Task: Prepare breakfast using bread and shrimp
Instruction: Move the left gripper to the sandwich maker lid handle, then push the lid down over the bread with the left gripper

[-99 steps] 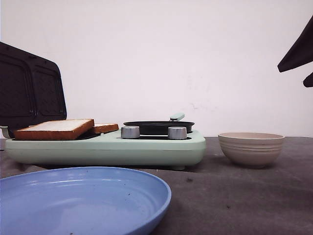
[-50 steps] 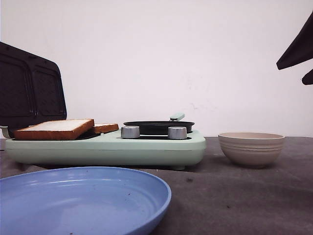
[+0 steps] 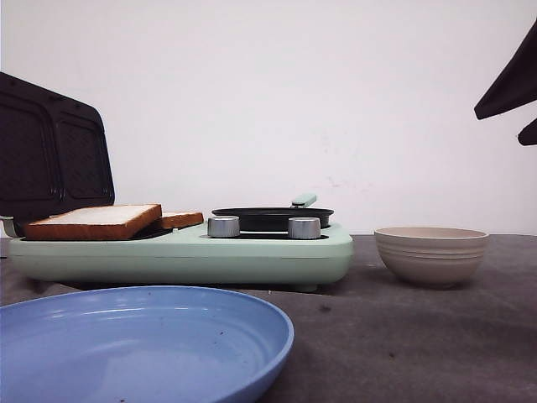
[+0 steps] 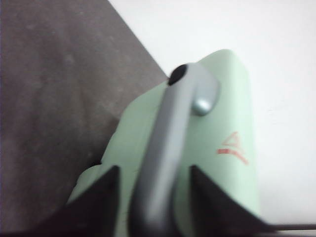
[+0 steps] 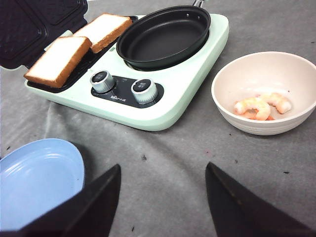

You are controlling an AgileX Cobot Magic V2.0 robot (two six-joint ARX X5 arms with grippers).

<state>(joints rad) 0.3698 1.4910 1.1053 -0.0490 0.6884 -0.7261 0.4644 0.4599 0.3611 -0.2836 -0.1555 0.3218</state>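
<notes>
Currently the bread (image 5: 59, 59), two slices, lies on the open mint sandwich maker (image 5: 163, 111) beside its black pan (image 5: 163, 37). Shrimp (image 5: 261, 104) sit in the beige bowl (image 5: 227, 106) on the desk (image 5: 163, 173). Left fingers (image 4: 101, 195) straddle the lid's grey handle (image 4: 168, 148), spread, not touching. Right fingers (image 5: 98, 202) spread wide, holding nothing, above the desk.

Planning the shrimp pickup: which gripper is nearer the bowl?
Right. The right gripper hovers open above the table near the bowl; the left gripper straddles the lid handle.
</notes>
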